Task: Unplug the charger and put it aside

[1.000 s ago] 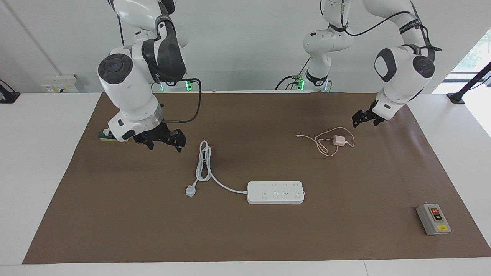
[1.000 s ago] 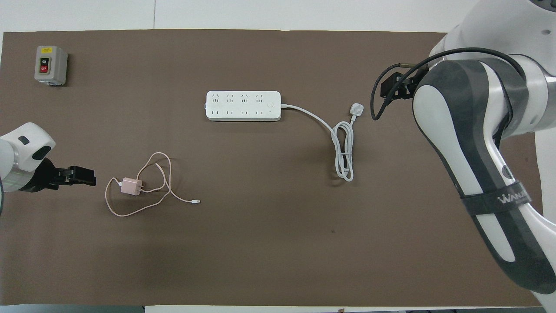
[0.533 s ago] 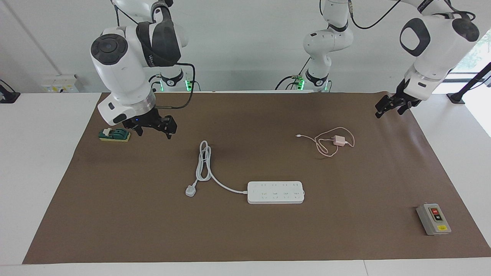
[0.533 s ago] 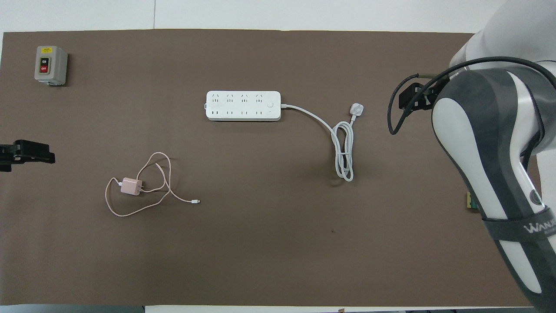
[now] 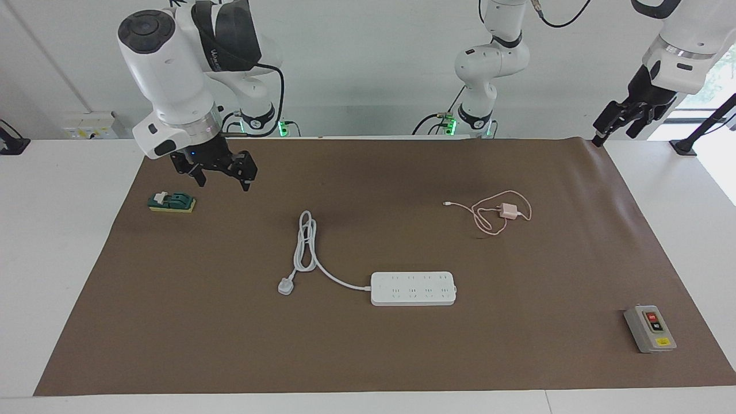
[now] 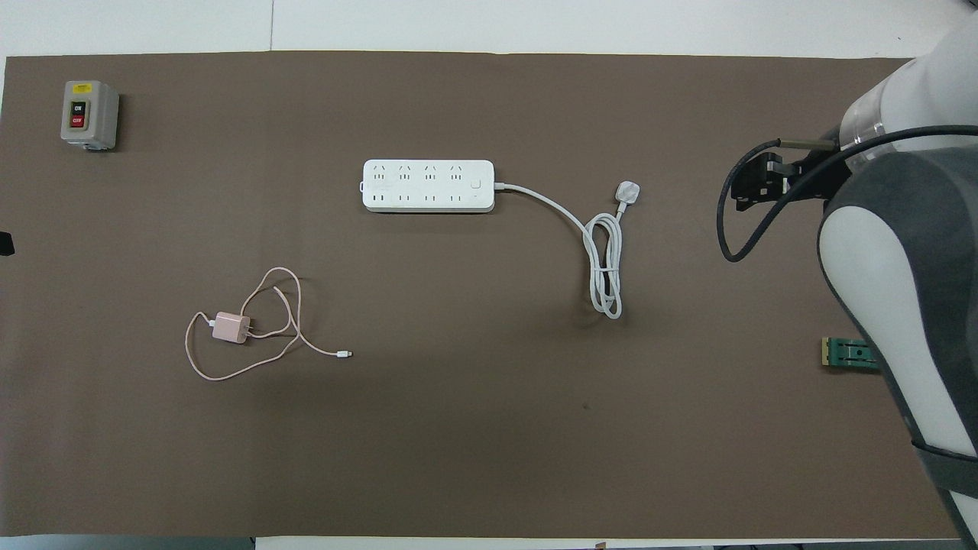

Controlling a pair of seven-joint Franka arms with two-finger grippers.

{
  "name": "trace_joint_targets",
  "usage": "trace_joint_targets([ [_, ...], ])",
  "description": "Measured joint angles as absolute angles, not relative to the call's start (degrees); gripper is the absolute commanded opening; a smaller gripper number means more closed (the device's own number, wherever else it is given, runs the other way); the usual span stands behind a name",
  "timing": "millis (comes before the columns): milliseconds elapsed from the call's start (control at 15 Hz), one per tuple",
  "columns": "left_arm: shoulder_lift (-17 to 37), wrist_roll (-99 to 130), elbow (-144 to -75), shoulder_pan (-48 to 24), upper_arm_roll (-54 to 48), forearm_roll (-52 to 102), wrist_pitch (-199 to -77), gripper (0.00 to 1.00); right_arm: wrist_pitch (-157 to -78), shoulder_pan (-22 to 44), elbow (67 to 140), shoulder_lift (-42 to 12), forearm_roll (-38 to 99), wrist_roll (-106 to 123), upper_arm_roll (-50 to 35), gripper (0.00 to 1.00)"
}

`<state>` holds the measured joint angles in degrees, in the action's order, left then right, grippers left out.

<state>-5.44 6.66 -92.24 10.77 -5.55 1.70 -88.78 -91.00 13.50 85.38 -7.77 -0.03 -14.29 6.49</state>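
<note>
The charger (image 5: 509,210) (image 6: 229,328), a small pink cube, lies on the brown mat (image 5: 368,356) with its thin pink cable looped around it. It is apart from the white power strip (image 5: 413,288) (image 6: 428,186) and nearer to the robots than the strip, toward the left arm's end. My left gripper (image 5: 614,131) hangs open and empty, raised near the middle of the mat's left edge; only a sliver of it shows at the edge of the overhead view. My right gripper (image 5: 224,181) (image 6: 752,183) is open and empty, raised over the mat at the right arm's end.
The strip's thick white cord and plug (image 5: 286,286) lie coiled toward the right arm's end. A green and yellow block (image 5: 171,202) (image 6: 848,354) sits near the right gripper. A grey switch box (image 5: 650,329) (image 6: 89,114) stands at the mat's corner farthest from the robots, at the left arm's end.
The left gripper has risen from beside the charger and moved slightly away from the robots' side. The right gripper has lifted and drawn back, uncovering the green block. The charger has not moved.
</note>
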Motion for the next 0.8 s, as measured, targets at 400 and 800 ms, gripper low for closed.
trace_joint_targets([
  [400,-3.44,4.15,-92.07,2.47,-2.38,0.8,-87.1,1.0,-88.82,10.87,86.61,-4.41,-0.04,-10.15,6.48,1.0],
  [800,-2.92,1.37,-91.58,-1.24,-1.01,0.78,-86.7,1.0,-88.63,9.7,92.31,1.28,-0.14,-5.98,6.45,1.0],
])
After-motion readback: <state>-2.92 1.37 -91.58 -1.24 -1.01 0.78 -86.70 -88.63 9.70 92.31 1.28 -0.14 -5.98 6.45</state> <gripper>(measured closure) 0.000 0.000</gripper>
